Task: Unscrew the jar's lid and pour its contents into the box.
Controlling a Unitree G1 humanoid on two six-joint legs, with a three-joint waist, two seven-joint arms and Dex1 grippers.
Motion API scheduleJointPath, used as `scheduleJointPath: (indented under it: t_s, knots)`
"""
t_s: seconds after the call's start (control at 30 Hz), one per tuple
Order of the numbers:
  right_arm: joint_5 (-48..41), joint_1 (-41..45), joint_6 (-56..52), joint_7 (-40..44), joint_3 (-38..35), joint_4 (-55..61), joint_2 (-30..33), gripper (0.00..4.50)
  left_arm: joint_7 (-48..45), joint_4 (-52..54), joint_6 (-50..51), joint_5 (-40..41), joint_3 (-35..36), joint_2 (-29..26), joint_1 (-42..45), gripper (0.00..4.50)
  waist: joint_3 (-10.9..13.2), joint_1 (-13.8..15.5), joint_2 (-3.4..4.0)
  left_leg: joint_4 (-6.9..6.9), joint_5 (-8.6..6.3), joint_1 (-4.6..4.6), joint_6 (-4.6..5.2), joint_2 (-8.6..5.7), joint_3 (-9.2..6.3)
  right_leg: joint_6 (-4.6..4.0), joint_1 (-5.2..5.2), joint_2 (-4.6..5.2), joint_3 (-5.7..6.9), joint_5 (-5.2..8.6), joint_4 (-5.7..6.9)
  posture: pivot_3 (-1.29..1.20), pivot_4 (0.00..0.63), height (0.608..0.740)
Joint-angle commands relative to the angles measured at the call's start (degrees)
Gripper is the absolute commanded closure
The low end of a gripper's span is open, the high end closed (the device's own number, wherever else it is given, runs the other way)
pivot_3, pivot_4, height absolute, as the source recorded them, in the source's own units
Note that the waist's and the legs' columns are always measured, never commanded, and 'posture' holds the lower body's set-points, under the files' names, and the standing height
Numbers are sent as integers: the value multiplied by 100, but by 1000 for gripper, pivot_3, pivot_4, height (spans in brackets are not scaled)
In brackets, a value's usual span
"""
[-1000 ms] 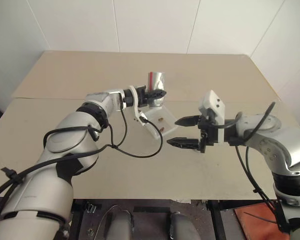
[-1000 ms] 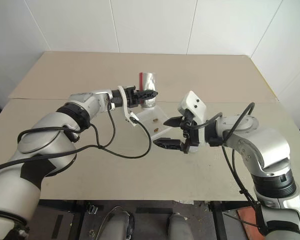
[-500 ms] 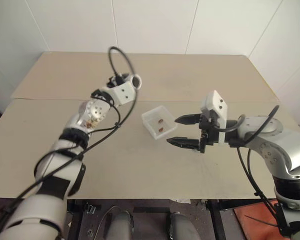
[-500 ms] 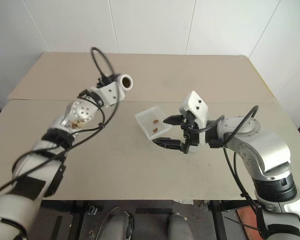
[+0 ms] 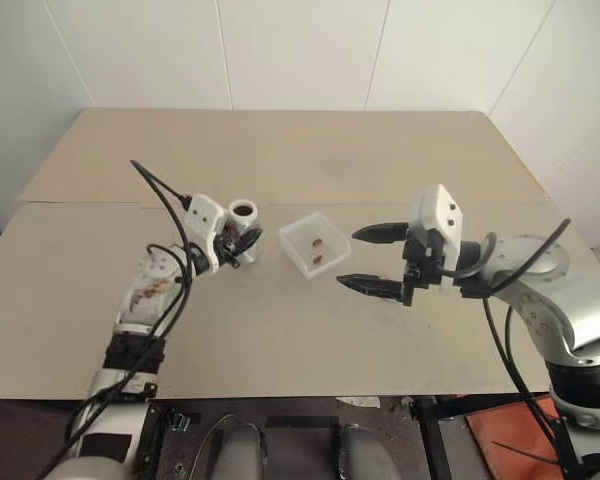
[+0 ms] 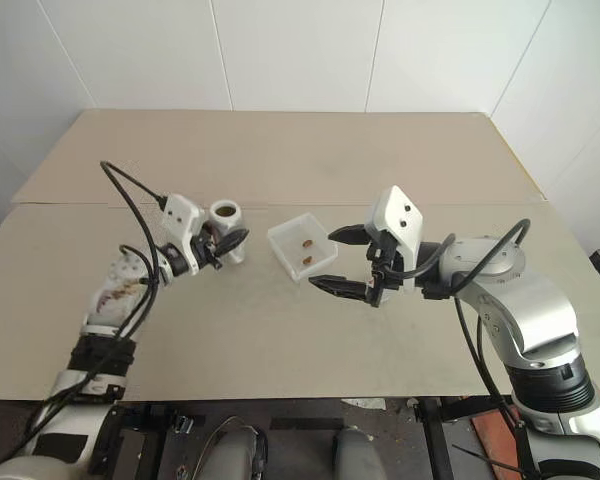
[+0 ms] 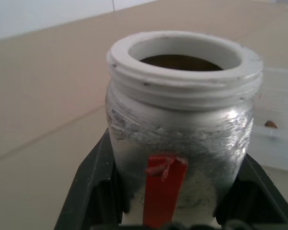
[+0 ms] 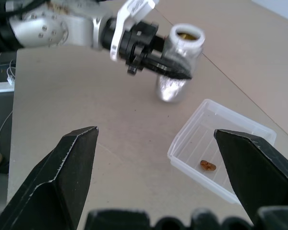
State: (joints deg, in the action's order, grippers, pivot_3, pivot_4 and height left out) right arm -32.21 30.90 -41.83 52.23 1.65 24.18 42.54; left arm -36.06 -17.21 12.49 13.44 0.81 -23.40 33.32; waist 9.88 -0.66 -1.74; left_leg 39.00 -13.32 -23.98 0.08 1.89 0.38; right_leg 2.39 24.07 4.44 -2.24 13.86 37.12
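Two nut pieces (image 5: 318, 250) lie in the box (image 5: 292, 238).

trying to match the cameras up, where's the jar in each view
Left eye: jar, left of centre.
Right eye: jar, left of centre.
Left wrist: jar, open-mouthed, between the black fingers.
Right wrist: jar, near the top.
Shared landmark: the box, beside the jar.

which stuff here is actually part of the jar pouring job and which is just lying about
Part of the job:
- jar, lid off, upright, held in the left gripper
- box on the table
- brown pieces lying in the box
- right gripper, jaws open and holding nothing, beside the box

Just there:
- table
- red thing below the table edge
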Motion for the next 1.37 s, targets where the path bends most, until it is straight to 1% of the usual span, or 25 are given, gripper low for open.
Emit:
scheduleJointPath:
  t_s: [0.03,0.1,0.17,0.23,0.3,0.37,0.5,0.57,0.67,0.73,0.8,0.9,1.0,1.07,1.17,1.23,1.3,1.37]
  knots:
    - [21,39,186,1,-156,109,56,24,148,21,-361,-30,191,73,9,2585,0,1,0,0,0,0,0,0,0,0,0,0,0,0,0,0,150,740]
    - [19,38,192,-5,-158,107,57,24,185,-50,-390,-49,193,111,-4,2585,0,1,0,0,0,0,0,-1,0,0,0,0,-1,0,0,0,150,740]
    - [13,19,204,7,-174,106,64,0,197,-80,-363,-61,176,114,-17,1839,0,0,0,0,0,1,0,0,0,0,0,0,-1,0,0,0,150,740]
    - [23,16,206,1,-172,97,66,0,139,-60,-319,-27,182,87,-66,1285,0,-1,0,0,0,0,0,0,0,0,0,0,-1,0,0,0,150,740]
    - [27,41,193,-8,-160,86,61,0,45,-7,-273,-8,181,14,-130,565,0,-7,0,-1,0,0,0,0,1,0,1,0,-2,0,0,0,150,740]
    - [32,60,187,-16,-147,74,48,0,8,17,-249,-2,213,-49,-172,33,0,-11,0,-2,0,1,0,0,1,0,2,-1,-3,0,0,0,150,740]
    - [32,64,207,-11,-125,46,9,0,-125,285,-132,43,276,-301,-373,33,0,-10,0,-2,0,1,0,0,1,0,3,-1,-4,0,0,0,150,740]
    - [30,49,206,-12,-125,54,0,0,-292,620,151,178,325,-514,-565,33,0,-16,0,-2,0,1,0,1,2,0,4,-1,-5,0,0,0,150,740]
    - [4,-27,202,0,-176,99,19,0,-742,1268,372,270,358,-1025,-1036,33,-1,-27,1,-6,0,1,0,3,3,0,8,-2,-7,0,0,0,150,740]
    - [-29,-102,190,16,-237,127,51,0,-1061,1772,749,573,509,-1370,-1385,33,-1,-28,1,-9,0,3,0,4,6,-1,8,-1,-10,0,-1,0,150,740]
    - [-15,-205,205,40,-275,154,108,0,-1569,2271,1092,1011,730,-1798,-1782,33,-1,-24,1,-10,0,5,0,5,7,-1,6,-1,-10,0,-2,0,150,740]
    - [16,-308,250,47,-331,159,172,0,-2566,2832,1138,1814,1324,-2344,-2360,33,0,-24,1,-11,-1,6,0,7,12,-2,7,0,-10,1,-3,0,150,740]
    - [8,-370,331,103,-430,129,254,0,-3637,2976,1101,2588,2135,-2840,-2714,33,0,-6,1,-12,-1,14,0,11,15,-4,2,0,-10,3,-4,0,150,740]
    - [-35,-426,408,199,-539,87,322,0,-4265,3036,1042,2874,2661,-3208,-2889,33,0,-9,1,-13,-1,17,0,12,17,-6,0,-2,-8,4,-5,0,150,740]
    - [-53,-514,506,292,-616,79,369,0,-4349,3058,1268,3102,3153,-3493,-3010,33,0,-5,1,-15,-1,17,0,12,21,-6,1,-1,-9,6,-8,0,150,740]
    - [-89,-553,509,328,-691,81,403,0,-4314,3101,1240,3042,3383,-3581,-3119,33,-1,-9,2,-15,-1,20,0,11,21,-6,-2,0,-10,6,-7,0,150,740]
    - [-113,-602,516,349,-743,90,420,0,-4304,3146,1222,3005,3507,-3599,-3209,33,-1,-14,2,-17,-1,22,0,12,22,-6,-3,-2,-11,6,-6,0,150,740]
    - [-152,-626,468,290,-766,98,408,0,-4188,3217,1222,2999,3473,-3537,-3223,33,-1,-15,1,-18,-1,22,0,14,23,-6,-1,-4,-11,6,-6,0,150,740]
